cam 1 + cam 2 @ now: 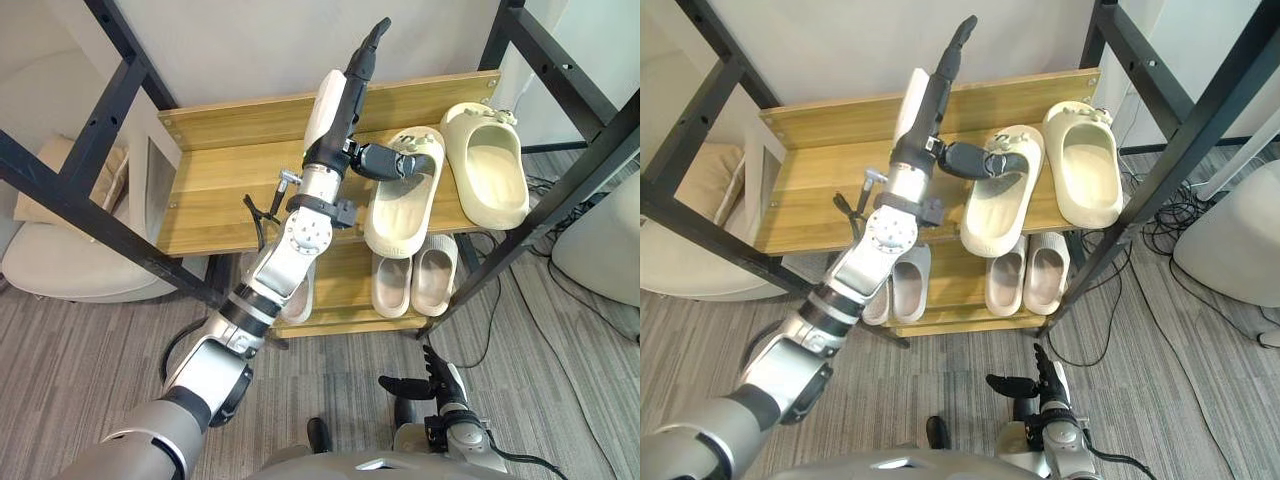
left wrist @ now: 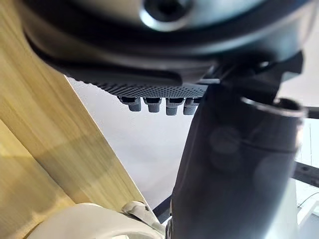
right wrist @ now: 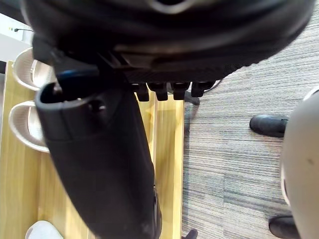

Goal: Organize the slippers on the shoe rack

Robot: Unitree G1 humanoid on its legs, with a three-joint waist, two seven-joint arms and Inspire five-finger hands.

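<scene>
Two cream slippers lie on the upper shelf (image 1: 220, 190) of the wooden shoe rack. One slipper (image 1: 400, 210) hangs slightly over the front edge, and the other slipper (image 1: 487, 165) lies to its right. My left hand (image 1: 335, 110) is raised over the shelf with its fingers straight, pointing up past the back board. Its thumb (image 1: 385, 160) rests against the strap of the overhanging slipper (image 2: 89, 221). A pair of cream slippers (image 1: 415, 280) sits on the lower shelf, and two more slippers lie behind my left arm. My right hand (image 1: 440, 385) hangs low over the carpet, fingers relaxed and holding nothing.
Black metal frame bars (image 1: 90, 150) cross in front of the rack on both sides. A beige cushioned seat (image 1: 60, 260) stands at the left. Cables (image 1: 545, 185) trail on the grey carpet at the right, next to a white rounded object (image 1: 605, 250).
</scene>
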